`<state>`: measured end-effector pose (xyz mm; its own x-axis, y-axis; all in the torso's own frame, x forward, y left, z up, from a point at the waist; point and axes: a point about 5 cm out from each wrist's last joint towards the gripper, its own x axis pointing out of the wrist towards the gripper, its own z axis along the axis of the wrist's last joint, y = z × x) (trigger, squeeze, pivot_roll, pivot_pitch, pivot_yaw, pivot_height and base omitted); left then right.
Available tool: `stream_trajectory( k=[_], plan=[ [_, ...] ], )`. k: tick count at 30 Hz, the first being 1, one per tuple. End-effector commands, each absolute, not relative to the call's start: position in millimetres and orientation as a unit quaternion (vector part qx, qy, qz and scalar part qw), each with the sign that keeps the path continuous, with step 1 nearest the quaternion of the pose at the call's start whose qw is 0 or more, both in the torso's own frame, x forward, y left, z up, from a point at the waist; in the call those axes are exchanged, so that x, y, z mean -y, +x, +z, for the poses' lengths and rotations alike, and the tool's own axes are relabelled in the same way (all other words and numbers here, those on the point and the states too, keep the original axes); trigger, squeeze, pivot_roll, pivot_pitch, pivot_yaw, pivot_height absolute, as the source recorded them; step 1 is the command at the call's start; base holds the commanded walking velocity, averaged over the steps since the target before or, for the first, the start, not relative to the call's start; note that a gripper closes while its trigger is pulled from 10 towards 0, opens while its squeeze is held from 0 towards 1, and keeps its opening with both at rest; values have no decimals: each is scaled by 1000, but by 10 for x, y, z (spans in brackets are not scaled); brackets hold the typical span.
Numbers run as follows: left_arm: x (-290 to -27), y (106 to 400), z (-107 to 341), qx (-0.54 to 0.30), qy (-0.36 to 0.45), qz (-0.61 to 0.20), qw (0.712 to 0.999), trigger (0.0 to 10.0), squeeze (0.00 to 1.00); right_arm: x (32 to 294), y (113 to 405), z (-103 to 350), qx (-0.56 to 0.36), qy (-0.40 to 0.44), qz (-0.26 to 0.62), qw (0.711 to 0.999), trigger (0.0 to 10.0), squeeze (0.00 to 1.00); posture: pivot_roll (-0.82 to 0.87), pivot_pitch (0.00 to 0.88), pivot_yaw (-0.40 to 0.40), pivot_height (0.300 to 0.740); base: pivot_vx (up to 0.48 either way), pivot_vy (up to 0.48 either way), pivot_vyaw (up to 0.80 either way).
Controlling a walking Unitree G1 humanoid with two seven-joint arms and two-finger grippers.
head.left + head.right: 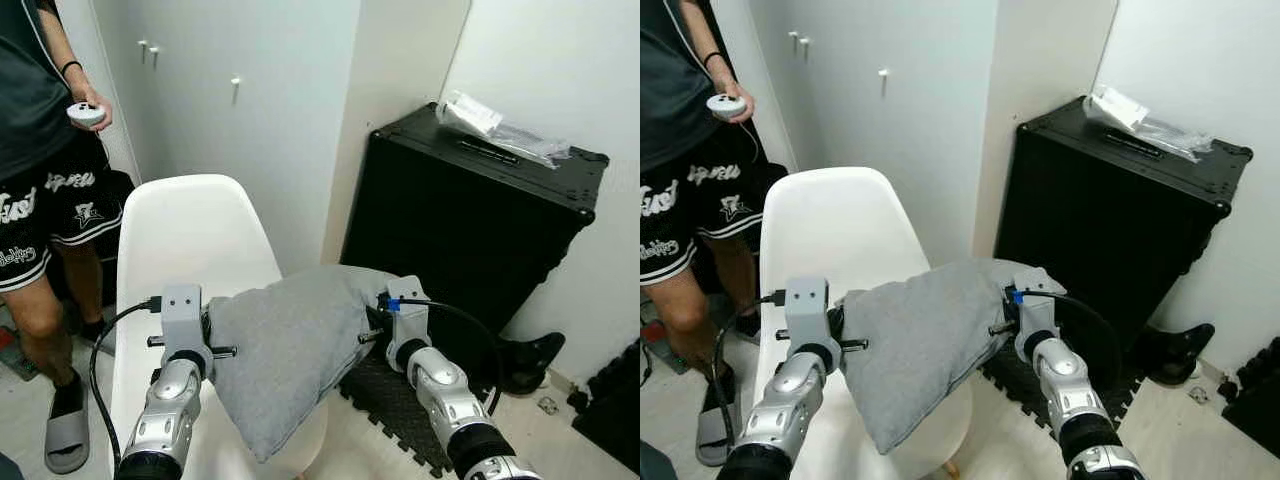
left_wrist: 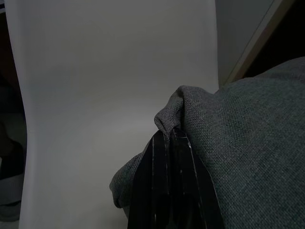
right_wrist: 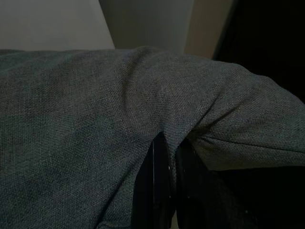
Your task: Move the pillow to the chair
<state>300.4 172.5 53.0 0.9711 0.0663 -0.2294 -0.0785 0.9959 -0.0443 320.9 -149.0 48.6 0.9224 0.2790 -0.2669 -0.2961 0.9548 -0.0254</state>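
The left claw [image 2: 167, 143] is pinching a bunched corner of the grey woven-fabric pillow [image 1: 295, 340], its black fingers [image 2: 159, 191] pressed together on the cloth. The right claw [image 3: 164, 148] is clamping a fold at the opposite side of the same pillow, fingers likewise closed on fabric. Between the two silver arms the pillow is hanging stretched and sagging, its lower corner drooping below both claws. It is hovering over the front part of the white moulded-plastic chair [image 1: 190, 235]; whether that drooping corner is touching the seat cannot be told.

Judgement: the carry is nearly complete and the step in hand is placement. To do it well, both arms should be advancing the pillow further over the seat towards the backrest, since much of its bulk is overhanging the chair's right edge. Both claws should be lowering together and level, so that the pillow is resting on the seat before either grip is released; releasing one side early would probably let the pillow swing and slide off towards the floor.

Beside the chair on the right, a black hard-shell case [image 1: 470, 220] is standing against the wall, near enough to warrant clearance for the right arm. A person [image 1: 40, 150] holding a small white controller [image 1: 85, 113] is standing to the left.
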Motion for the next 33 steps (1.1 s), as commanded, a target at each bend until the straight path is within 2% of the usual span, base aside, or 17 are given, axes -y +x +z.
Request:
stream_trajectory(
  k=[1, 21, 29, 33],
  plan=[
    [-1692, 3039, 569, -105, -27, 32, 994, 10000, 0, 1455, 3246, 554, -111, -39, 155, 981, 10000, 0, -21, 37, -102, 722, 0, 0, 0],
    [-1676, 3057, 583, -105, -33, 27, 994, 10000, 0, 1435, 3241, 548, -110, -31, 155, 981, 10000, 0, -23, 40, -99, 722, 0, 0, 0],
    [-1666, 3052, 583, -105, -37, 25, 993, 10000, 0, 1440, 3240, 548, -110, -31, 155, 981, 10000, 0, -23, 41, -100, 722, 0, 476, 0],
    [-1682, 3052, 588, -103, -34, 28, 994, 10000, 0, 1429, 3239, 547, -110, -29, 156, 981, 10000, 0, -20, 42, -98, 722, 0, 0, 0]
  ],
)
